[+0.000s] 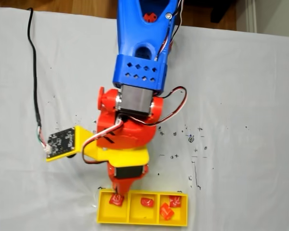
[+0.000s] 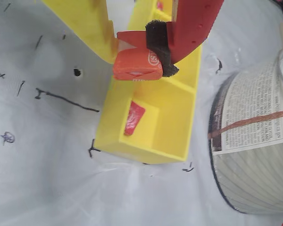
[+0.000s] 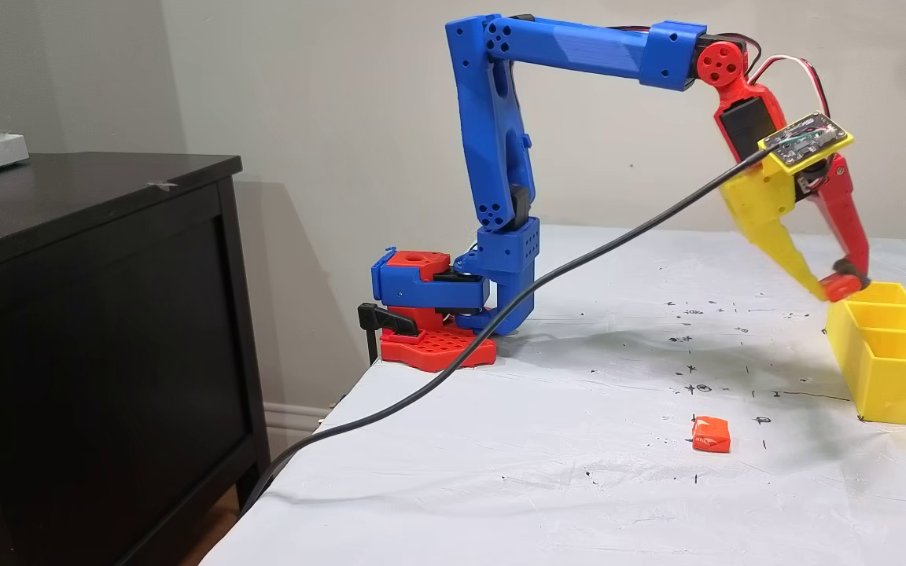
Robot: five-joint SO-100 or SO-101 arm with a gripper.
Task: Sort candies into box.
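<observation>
Gripper [image 2: 139, 56] pinches an orange candy [image 2: 137, 66], seemingly above the box [image 2: 177, 117].

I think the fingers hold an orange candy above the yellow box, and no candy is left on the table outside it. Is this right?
Not quite. One orange candy lies on the table outside the box, as a fixed view shows. The rest is right: the fingers hold an orange candy above it.

one fixed view looked straight down, arm base at top, box [image 1: 142, 222] at bottom edge, another stood low beside table, side-on and farther back, wrist view rode close above box [image 2: 174, 113], all three shared box
</observation>
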